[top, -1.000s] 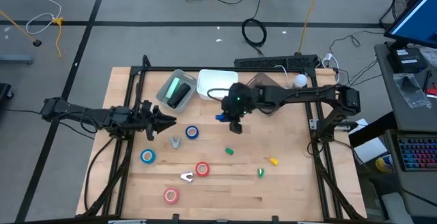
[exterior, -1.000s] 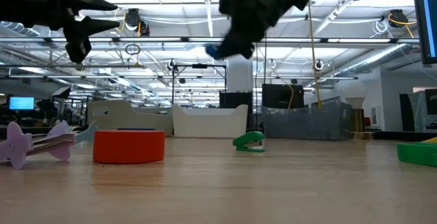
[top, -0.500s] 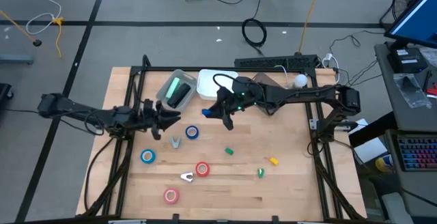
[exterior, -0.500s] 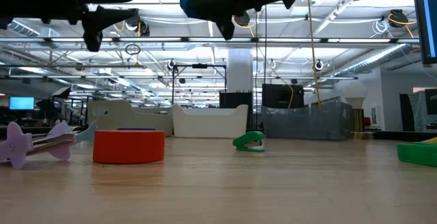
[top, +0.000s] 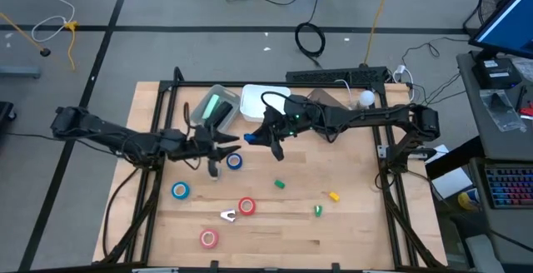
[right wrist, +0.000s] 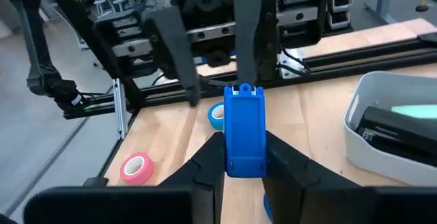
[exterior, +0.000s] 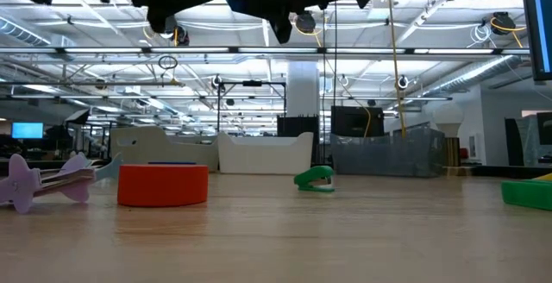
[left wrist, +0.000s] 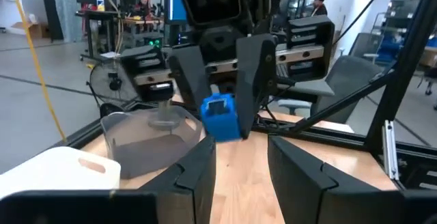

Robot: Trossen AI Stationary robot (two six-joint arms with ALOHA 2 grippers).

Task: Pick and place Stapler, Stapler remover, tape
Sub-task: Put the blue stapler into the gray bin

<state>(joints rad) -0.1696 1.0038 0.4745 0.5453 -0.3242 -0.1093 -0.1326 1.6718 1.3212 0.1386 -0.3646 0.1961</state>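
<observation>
My right gripper is shut on a small blue stapler, held up above the table's middle. My left gripper faces it from the left, level and open, its fingers short of the stapler. A green stapler and a black one lie in the clear bin. On the table are two blue tape rolls, a red one and a pink one. Two staple removers lie among them. My right gripper pinches the blue stapler by its two long sides, near the end closest to the wrist. The fingers come about level from the table's right and lie along it. The stapler is lifted clear, and its free end sticks out toward my left gripper.
A white tray stands beside the bin at the back. Small green and yellow bits lie right of the middle. A black frame borders the table. The near right part of the board shows bare wood.
My right gripper has tipped up from pointing down to about level, and the blue stapler has swung up and toward the table's left. My left gripper has moved toward the table's right, risen and rolled, and now faces the stapler at close range.
</observation>
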